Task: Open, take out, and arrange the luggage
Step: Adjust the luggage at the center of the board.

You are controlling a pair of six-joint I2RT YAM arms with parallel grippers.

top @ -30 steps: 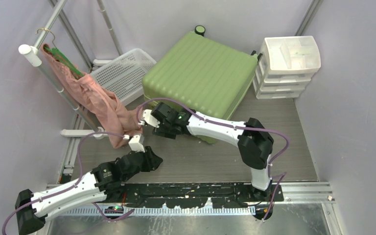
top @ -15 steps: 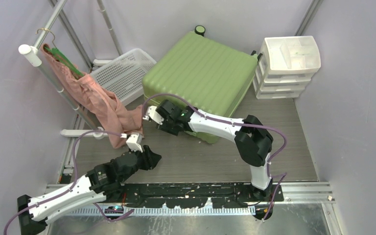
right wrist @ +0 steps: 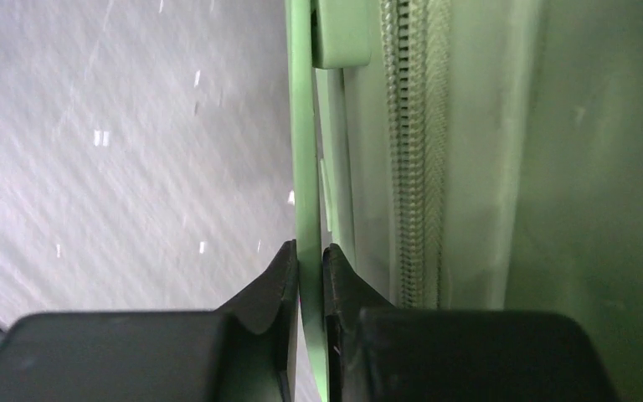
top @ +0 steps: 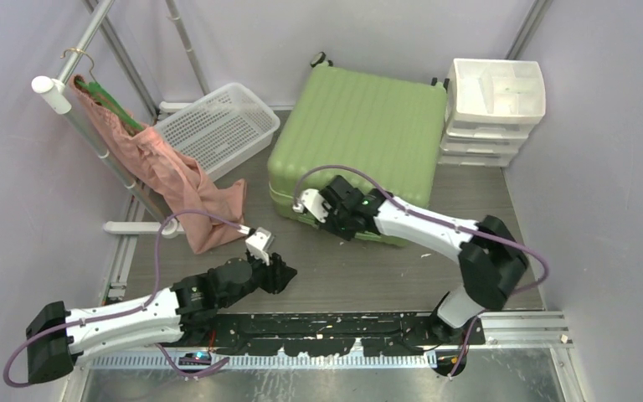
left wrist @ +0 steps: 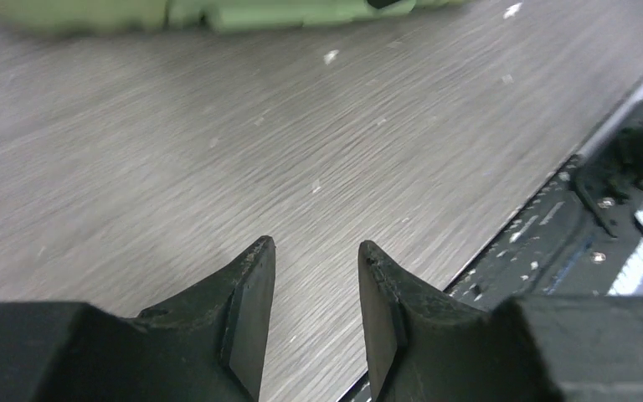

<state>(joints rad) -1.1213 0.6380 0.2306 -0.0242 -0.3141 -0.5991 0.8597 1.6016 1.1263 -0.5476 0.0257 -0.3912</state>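
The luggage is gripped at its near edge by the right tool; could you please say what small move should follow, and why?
Probably pull it gently nearer: the right tool pinches a thin green strip beside the zipper of the closed luggage, while the left tool hangs open.

The ribbed, light-green hard-shell luggage lies flat, its zip closed.

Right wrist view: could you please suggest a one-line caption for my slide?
Right gripper pinches a thin green strap on the suitcase, beside its zip.
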